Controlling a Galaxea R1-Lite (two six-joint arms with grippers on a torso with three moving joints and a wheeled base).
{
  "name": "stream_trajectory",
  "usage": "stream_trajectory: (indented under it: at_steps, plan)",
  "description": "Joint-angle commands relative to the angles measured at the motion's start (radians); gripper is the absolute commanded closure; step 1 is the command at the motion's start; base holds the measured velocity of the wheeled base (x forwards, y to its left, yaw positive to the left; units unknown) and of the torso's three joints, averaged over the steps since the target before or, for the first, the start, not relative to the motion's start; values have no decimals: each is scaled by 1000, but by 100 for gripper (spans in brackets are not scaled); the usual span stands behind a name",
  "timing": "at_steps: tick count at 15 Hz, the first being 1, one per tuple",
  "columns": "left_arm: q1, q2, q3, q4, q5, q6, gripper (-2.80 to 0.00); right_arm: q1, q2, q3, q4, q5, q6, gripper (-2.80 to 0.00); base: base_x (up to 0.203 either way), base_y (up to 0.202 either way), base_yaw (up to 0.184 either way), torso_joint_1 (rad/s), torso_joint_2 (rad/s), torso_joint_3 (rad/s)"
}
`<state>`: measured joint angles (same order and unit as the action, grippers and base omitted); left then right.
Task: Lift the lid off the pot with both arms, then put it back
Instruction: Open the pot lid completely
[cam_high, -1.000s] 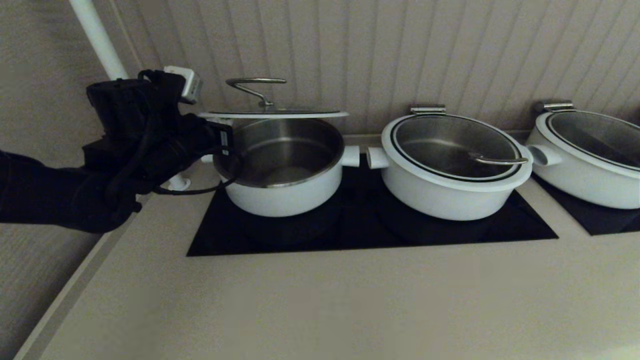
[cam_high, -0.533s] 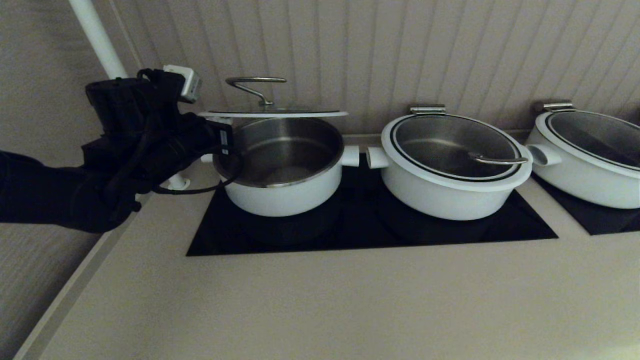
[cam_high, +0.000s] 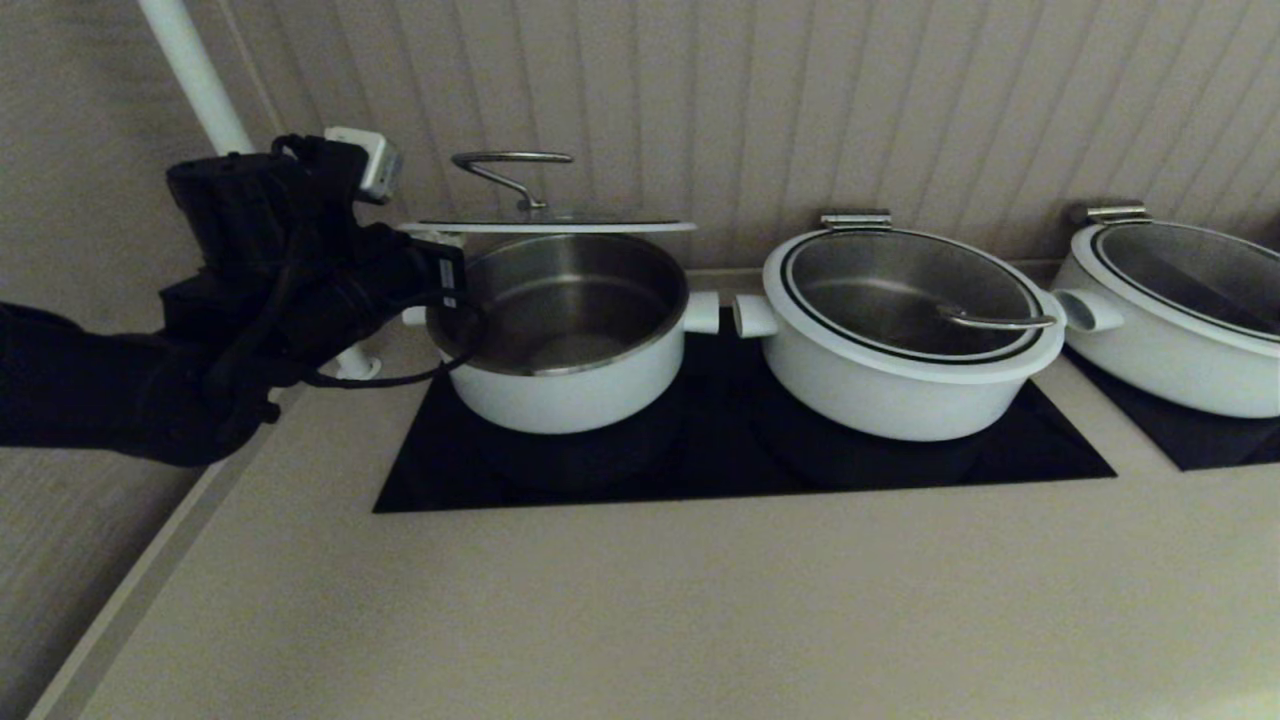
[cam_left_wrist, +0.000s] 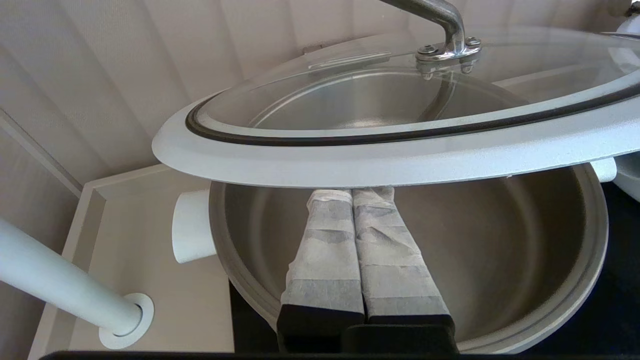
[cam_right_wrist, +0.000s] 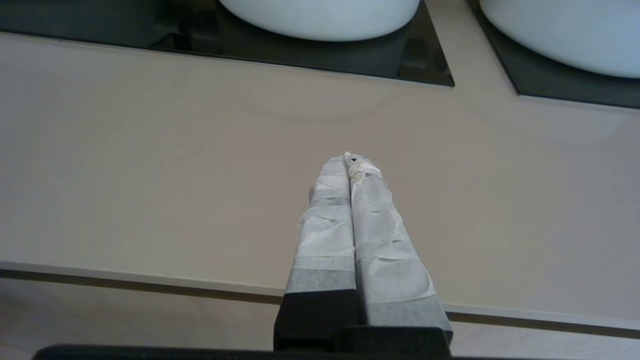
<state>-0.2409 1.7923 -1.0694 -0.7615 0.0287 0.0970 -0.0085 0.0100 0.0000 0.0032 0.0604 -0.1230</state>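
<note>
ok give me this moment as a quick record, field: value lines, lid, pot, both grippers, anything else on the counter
lid: tilted up over the pot, its near-left rim resting on the left gripper
pot: open, steel bowl empty, on the black cooktop
left gripper: fingers pressed together, tips under the lid's white rim
right gripper: shut on nothing, over bare counter, away from the pot
other pots: wider pot and far-right pot, both lidded

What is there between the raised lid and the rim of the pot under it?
In the left wrist view, the shut left gripper reaches under the lid, its fingertips beneath the rim, above the pot; otherwise open air.
</note>
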Motion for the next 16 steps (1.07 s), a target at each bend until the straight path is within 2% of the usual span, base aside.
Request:
stream_trajectory:
  at_steps: [1, 16]
  plan:
    - [0, -1, 0, -6, 0, 0, 0, -1, -7, 0, 0, 1, -1, 0, 0, 0, 0, 0, 0, 0]
    - [-18, -11, -30, -7, 0, -7, 0, 0, -8, 0, 0, 1, -1, 0, 0, 0, 0, 0, 0, 0]
